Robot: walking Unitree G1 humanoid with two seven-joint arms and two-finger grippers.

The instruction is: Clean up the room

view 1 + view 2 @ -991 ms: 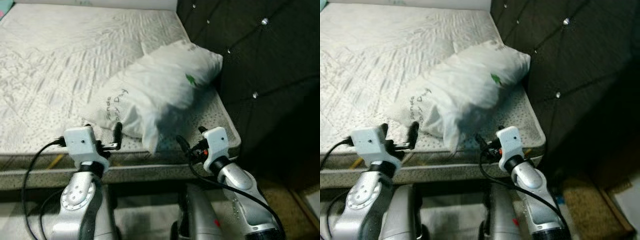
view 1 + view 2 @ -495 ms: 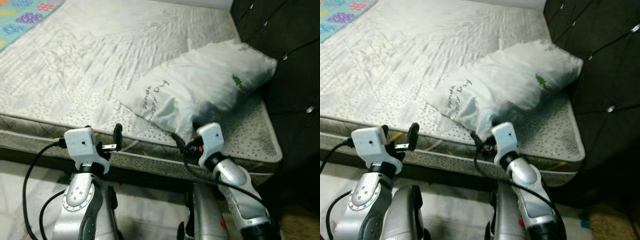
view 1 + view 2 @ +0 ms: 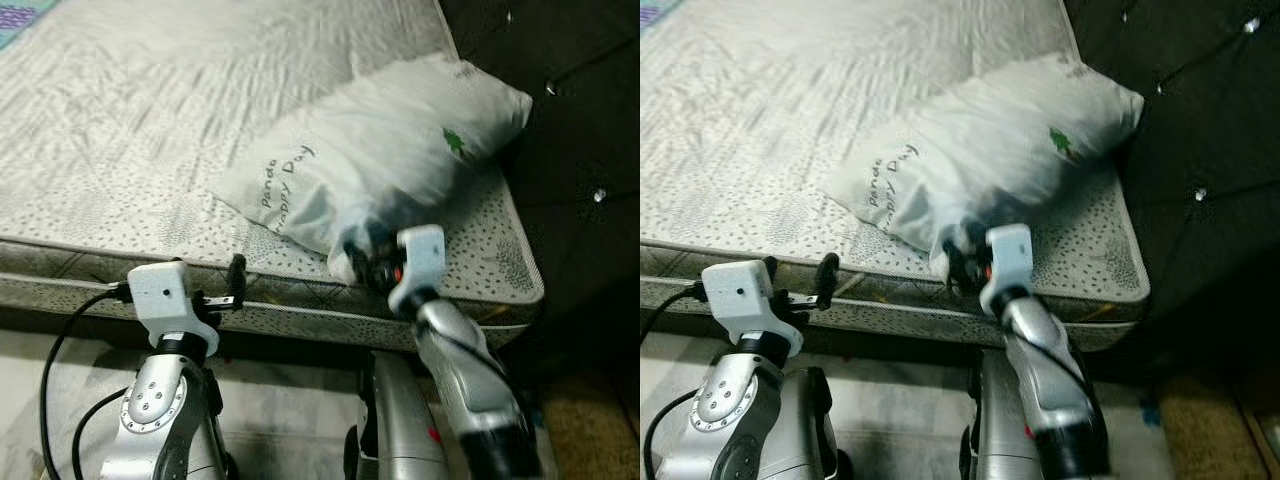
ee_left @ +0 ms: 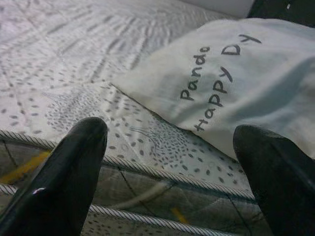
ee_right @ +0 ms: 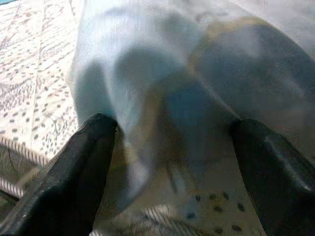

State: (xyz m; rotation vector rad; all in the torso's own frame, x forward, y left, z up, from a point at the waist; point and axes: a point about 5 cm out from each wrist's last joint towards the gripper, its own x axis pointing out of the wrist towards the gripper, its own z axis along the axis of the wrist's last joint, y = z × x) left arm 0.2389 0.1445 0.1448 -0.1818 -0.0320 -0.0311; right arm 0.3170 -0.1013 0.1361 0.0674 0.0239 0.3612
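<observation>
A white pillow printed "Panda Happy Day" with a small green tree lies on the bare mattress, its far end against the dark headboard. My right gripper is at the pillow's near end. In the right wrist view the right gripper is open, its fingers wide on either side of the pillow cloth. My left gripper hovers open at the mattress's front edge, left of the pillow and apart from it. The left wrist view has the pillow's lettering ahead.
A dark tufted headboard rises along the right side of the bed. The mattress's piped front edge runs across just before my arms. Pale floor lies below, and a colourful cloth shows at the far left corner.
My right gripper has reached forward until its fingers flank the pillow's near end. The left arm has moved a little. The whole picture has shifted with the camera.
</observation>
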